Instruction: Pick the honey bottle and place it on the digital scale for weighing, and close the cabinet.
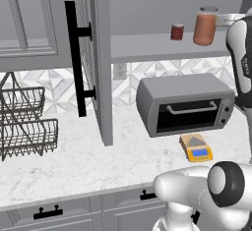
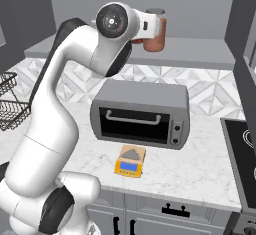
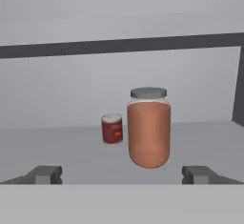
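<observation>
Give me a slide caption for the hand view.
Open tool faces the honey bottle on the cabinet shelf, a small red can beside it.

Honey bottle (image 3: pixel 148 128): you see it upright on the open cabinet's shelf, grey lid on.
Digital scale (image 1: pixel 196 147): flat on the counter, plate bare.
Cabinet (image 1: pixel 98 58): your door stands open.

Honey bottle (image 1: pixel 204 27), can (image 1: pixel 177 31) on shelf (image 1: pixel 147 47)
</observation>
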Controlling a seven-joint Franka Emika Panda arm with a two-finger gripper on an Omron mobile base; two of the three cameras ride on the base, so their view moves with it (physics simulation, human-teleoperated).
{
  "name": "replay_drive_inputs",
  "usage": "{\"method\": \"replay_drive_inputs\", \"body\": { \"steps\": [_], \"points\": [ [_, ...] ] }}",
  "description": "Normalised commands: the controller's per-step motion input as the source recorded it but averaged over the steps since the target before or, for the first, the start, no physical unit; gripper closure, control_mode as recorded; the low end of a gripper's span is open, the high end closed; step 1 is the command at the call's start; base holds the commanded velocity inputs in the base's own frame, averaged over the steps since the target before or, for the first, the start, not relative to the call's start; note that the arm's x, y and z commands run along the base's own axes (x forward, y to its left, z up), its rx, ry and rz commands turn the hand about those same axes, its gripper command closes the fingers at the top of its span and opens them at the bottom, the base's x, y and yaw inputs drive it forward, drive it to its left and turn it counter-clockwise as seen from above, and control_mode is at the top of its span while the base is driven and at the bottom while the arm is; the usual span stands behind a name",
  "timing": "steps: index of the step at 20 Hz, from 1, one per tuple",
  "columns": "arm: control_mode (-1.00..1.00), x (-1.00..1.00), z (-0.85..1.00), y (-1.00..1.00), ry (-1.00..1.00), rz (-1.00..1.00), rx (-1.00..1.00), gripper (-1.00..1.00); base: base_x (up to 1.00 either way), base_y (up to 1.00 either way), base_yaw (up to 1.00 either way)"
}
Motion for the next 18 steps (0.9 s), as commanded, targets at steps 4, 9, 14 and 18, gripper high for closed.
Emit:
{"method": "replay_drive_inputs", "body": {
  "steps": [4, 9, 14, 18],
  "points": [
    [-1.0, 0.35, 0.0, 0.0, 0.06, 0.0, 0.0, -1.0, 0.0, 0.0, 0.0],
    [-1.0, 0.26, 0.09, -0.01, 0.0, 0.0, 0.0, -1.0, 0.0, 0.0, 0.0],
    [-1.0, 0.35, 0.04, -0.16, 0.0, 0.0, 0.0, -1.0, 0.0, 0.0, 0.0],
    [-1.0, 0.58, 0.0, -0.29, 0.0, 0.0, 0.02, -1.0, 0.0, 0.0, 0.0]
  ]
}}
